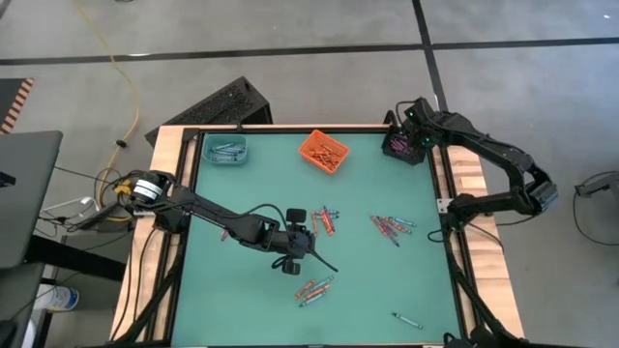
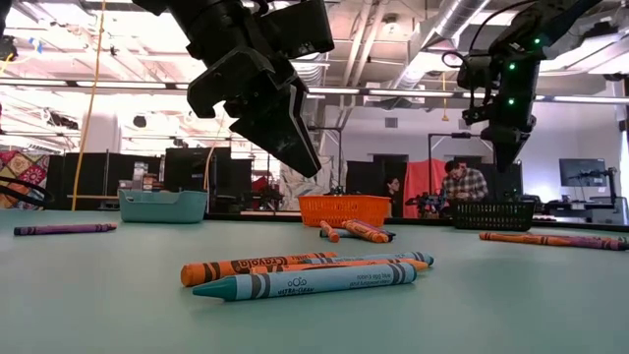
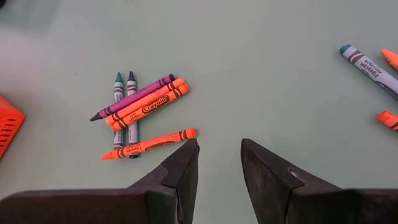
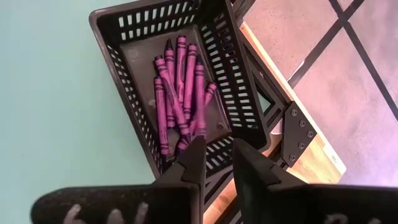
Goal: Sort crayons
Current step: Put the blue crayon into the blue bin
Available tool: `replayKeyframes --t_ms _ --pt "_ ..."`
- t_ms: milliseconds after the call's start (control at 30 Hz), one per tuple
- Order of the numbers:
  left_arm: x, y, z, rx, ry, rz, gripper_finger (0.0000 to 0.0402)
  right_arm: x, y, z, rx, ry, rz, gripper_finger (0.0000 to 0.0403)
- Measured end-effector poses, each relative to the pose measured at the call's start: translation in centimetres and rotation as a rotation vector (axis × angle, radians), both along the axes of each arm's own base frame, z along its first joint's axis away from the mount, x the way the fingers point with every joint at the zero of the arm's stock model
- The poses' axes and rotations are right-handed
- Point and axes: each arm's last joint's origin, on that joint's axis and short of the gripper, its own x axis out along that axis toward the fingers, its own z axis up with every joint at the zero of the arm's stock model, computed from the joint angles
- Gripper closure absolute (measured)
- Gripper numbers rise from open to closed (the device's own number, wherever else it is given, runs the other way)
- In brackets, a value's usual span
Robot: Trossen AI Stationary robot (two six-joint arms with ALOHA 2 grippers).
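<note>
Two claws work here: the left gripper (image 3: 219,155) hangs parted and empty above loose crayons (image 3: 142,106) mid-table, while the right gripper (image 4: 216,155) hovers over the black bin (image 4: 239,93) of purple crayons (image 4: 177,93), its fingers slightly apart with nothing between them. More crayons (image 1: 316,287) lie scattered on the mat (image 1: 251,319). They look light, stiff, waxy and prone to rolling; pinch one mid-length, across the paper wrap.

**What the views cut off or hide**

In the left wrist view, an orange bin (image 3: 7,127) is clipped by the left edge, and crayons (image 3: 388,118) run off the right edge. In the high view, the black bin's (image 1: 399,151) contents are small but visible. In the low view, people at centre right are blurred.
</note>
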Motion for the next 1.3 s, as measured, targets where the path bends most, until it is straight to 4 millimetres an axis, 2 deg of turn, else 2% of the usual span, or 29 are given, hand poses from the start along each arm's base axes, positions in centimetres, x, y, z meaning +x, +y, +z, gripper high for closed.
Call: replayKeyframes --t_ms 333,467,600,733,900,1300 --pt "0.0 0.0 0.0 0.0 0.0 0.0 0.029 -0.1 0.3 -0.1 0.03 0.008 -0.002 0.0329" --pt "0.0 0.0 0.0 0.0 0.0 0.0 0.029 0.0 0.9 -0.3 0.117 -0.029 0.019 0.0329" --pt "0.0 0.0 0.0 0.0 0.0 0.0 0.029 0.5 2.2 -0.6 0.286 -0.113 0.075 0.0329" --pt "0.0 0.0 0.0 0.0 0.0 0.0 0.029 1.6 4.7 -0.8 0.494 -0.16 0.208 0.0329" --pt "0.0 0.0 0.0 0.0 0.0 0.0 0.029 3.0 8.3 -0.9 0.632 -0.056 0.33 0.0329" --pt "0.0 0.0 0.0 0.0 0.0 0.0 0.029 5.9 16.1 -0.9 0.67 0.056 0.463 0.0329"
